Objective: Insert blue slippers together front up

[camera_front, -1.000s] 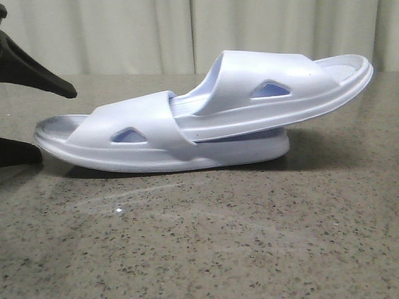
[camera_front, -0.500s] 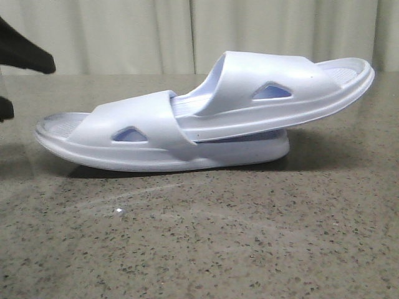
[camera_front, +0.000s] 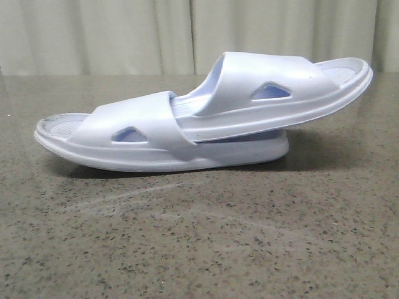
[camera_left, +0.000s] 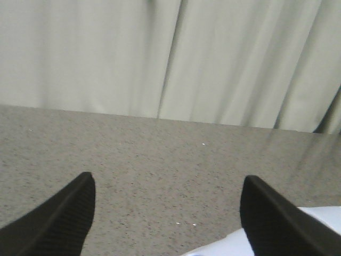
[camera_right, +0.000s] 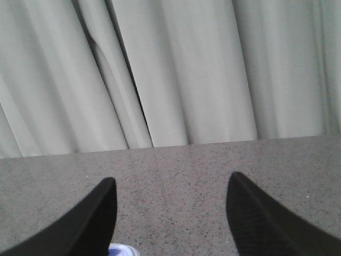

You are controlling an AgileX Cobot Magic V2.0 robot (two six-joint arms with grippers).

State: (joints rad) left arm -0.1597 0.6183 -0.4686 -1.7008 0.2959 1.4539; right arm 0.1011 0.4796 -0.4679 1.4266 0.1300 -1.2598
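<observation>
The two pale blue slippers lie nested on the speckled table. The lower slipper (camera_front: 124,140) rests flat. The upper slipper (camera_front: 274,93) has its heel pushed under the lower one's strap and its front tilts up to the right. Neither gripper shows in the front view. My left gripper (camera_left: 166,181) is open and empty above the table, with a bit of slipper (camera_left: 319,218) beside one fingertip. My right gripper (camera_right: 170,184) is open and empty, with a slipper edge (camera_right: 123,250) below it.
A pale curtain (camera_front: 187,34) hangs behind the far edge of the table (camera_front: 199,237). The same curtain fills the upper half of both wrist views.
The left gripper's black fingers, seen at the left edge of the front view before, have drawn out of that view. The slippers have stayed in place.
</observation>
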